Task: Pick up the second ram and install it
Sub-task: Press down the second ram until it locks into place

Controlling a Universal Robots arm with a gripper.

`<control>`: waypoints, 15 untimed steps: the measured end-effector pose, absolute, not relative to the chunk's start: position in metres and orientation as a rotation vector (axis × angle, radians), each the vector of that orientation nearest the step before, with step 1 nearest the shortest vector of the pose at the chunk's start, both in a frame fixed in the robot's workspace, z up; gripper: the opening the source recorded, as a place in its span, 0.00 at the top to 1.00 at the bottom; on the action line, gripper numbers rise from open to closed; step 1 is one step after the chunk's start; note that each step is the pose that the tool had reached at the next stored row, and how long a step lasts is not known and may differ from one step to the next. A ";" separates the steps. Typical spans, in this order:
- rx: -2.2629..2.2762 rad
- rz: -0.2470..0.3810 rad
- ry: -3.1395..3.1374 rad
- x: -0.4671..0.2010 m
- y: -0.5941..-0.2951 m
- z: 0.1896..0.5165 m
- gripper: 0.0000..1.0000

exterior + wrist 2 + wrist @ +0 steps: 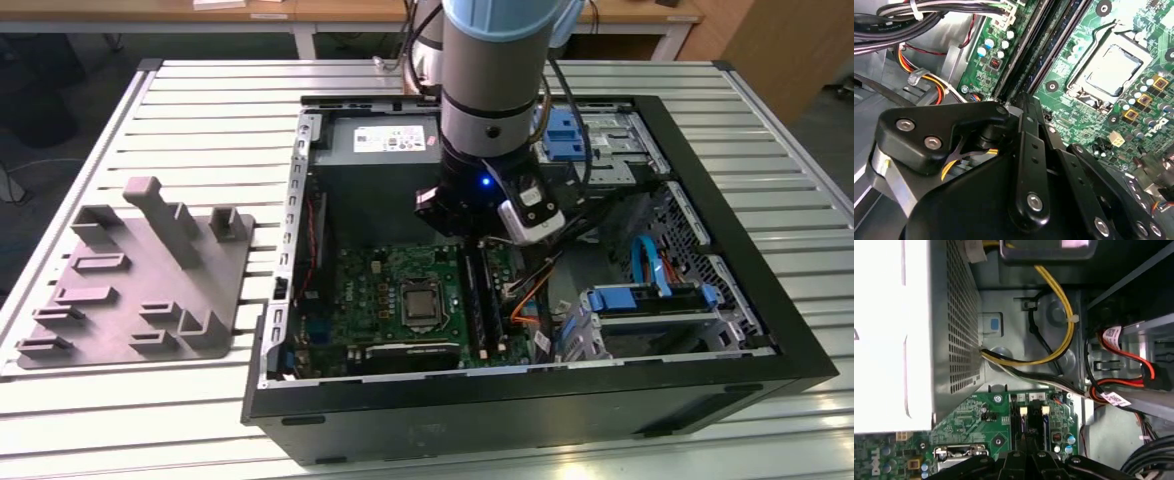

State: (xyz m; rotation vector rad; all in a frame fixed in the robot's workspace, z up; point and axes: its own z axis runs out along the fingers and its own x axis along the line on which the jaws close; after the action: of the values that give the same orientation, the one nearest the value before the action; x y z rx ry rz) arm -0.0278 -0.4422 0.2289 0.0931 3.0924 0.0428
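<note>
An open black computer case (787,330) lies on a slatted metal table (200,110), with the green motherboard (387,300) inside as the landmark. The robot arm (491,90) reaches down over the motherboard's memory slots (1039,55), beside the processor socket (1111,70). The gripper (1021,100) has its fingers drawn together just above the slots; whether they pinch anything cannot be told. The second ram (489,300), a dark strip, sits in the slots. A grey fixture tray (134,290) rests outside the case, well apart from the motherboard.
</note>
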 end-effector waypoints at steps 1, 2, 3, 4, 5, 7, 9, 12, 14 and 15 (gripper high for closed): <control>0.093 0.042 3.092 -0.028 -0.445 0.229 0.90; 0.093 0.041 3.092 -0.028 -0.449 0.229 0.90; 0.093 0.040 3.092 -0.028 -0.452 0.229 0.90; 0.093 0.039 3.092 -0.028 -0.456 0.229 0.90; 0.093 0.038 3.092 -0.028 -0.460 0.229 0.90; 0.093 0.031 3.092 -0.028 -0.467 0.228 0.90; 0.092 0.014 3.093 -0.028 -0.471 0.228 0.90; 0.092 -0.014 3.093 -0.028 -0.478 0.227 0.90; 0.092 -0.025 3.094 -0.028 -0.484 0.227 0.90; 0.091 -0.031 3.094 -0.028 -0.487 0.226 0.90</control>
State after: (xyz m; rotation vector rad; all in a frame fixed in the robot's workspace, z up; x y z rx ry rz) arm -0.0278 -0.4872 0.2264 0.0914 3.0944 -0.0314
